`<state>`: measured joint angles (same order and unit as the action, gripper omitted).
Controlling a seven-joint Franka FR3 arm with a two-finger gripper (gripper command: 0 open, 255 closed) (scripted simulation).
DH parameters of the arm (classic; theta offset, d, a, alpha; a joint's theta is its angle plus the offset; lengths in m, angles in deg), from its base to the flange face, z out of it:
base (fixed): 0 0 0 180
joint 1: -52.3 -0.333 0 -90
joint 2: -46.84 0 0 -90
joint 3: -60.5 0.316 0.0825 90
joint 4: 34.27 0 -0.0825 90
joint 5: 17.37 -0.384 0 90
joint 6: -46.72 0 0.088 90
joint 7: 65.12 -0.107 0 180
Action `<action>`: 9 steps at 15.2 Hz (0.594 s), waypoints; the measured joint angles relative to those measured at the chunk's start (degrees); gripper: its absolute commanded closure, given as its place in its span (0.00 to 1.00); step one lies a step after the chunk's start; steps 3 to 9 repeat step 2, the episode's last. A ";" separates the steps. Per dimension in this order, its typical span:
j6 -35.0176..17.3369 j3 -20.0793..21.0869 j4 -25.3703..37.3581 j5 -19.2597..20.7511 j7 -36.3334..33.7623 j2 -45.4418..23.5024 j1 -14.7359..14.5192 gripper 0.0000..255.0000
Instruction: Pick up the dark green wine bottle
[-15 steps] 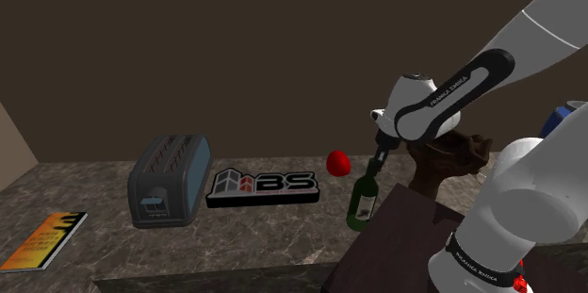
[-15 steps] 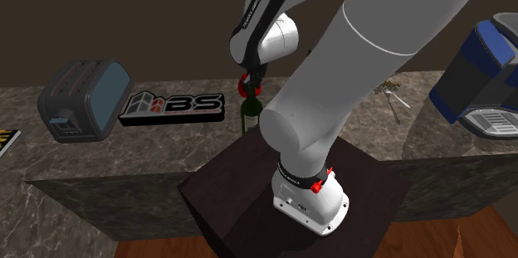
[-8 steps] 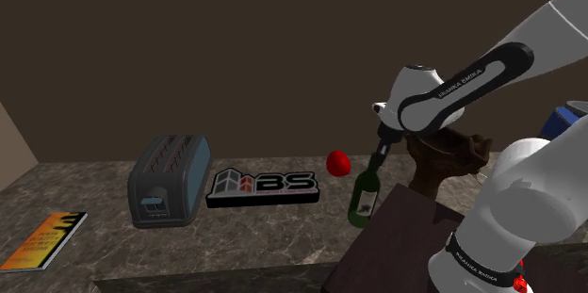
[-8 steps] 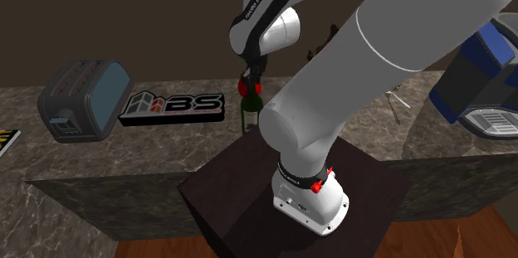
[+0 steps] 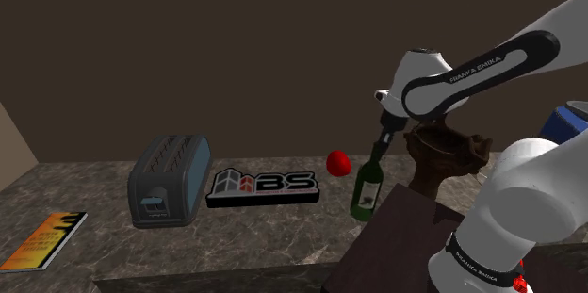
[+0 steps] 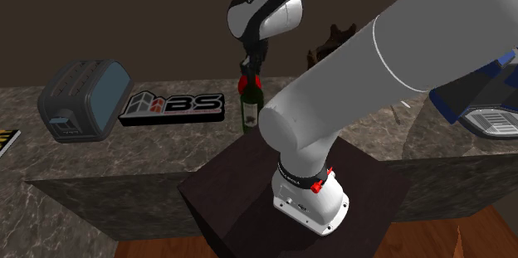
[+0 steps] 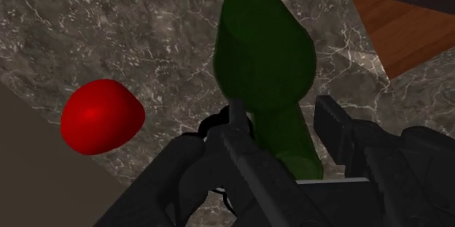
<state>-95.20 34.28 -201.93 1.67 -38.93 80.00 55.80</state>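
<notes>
pincer: black pincer clamped on the bottle's neck; in the wrist view the fingers sit on either side of the neck and press on it, with a gap no wider than the neck.
bottle: dark green wine bottle with a pale label low on the body. It hangs under the pincer, tilted, with the neck leaning toward the shoulder view's right.
bottle location: over the desk, near its front edge and just off the far corner of the stand. Can't tell whether the base touches the desk.
desk surface: dark marbled stone; the rear edge runs along a brown wall.
stand: dark box set against the desk's front edge, carrying the white arm.
red ball: round red thing on the desk behind the bottle, toward the rear edge. It is near the bottle but apart from it.
sign: black "BS" block sign mid-desk, between the toaster and the bottle.
toaster: grey toaster with a blue side, just beside the sign.
book: colourful book lying flat near the front edge, at the desk end on the shoulder view's left.
brown object: dark brown lump toward the rear edge, behind the arm. Can't tell what it is.
blue appliance: blue-and-grey unit at the desk end on the second exterior view's right, partly behind the arm.
</notes>
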 measured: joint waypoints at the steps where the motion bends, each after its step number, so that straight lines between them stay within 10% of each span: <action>1: 1.51 0.47 0.21 -0.11 -0.18 1.32 0.10 1.00; 9: 2.12 0.62 0.35 -0.17 -0.20 1.78 0.14 1.00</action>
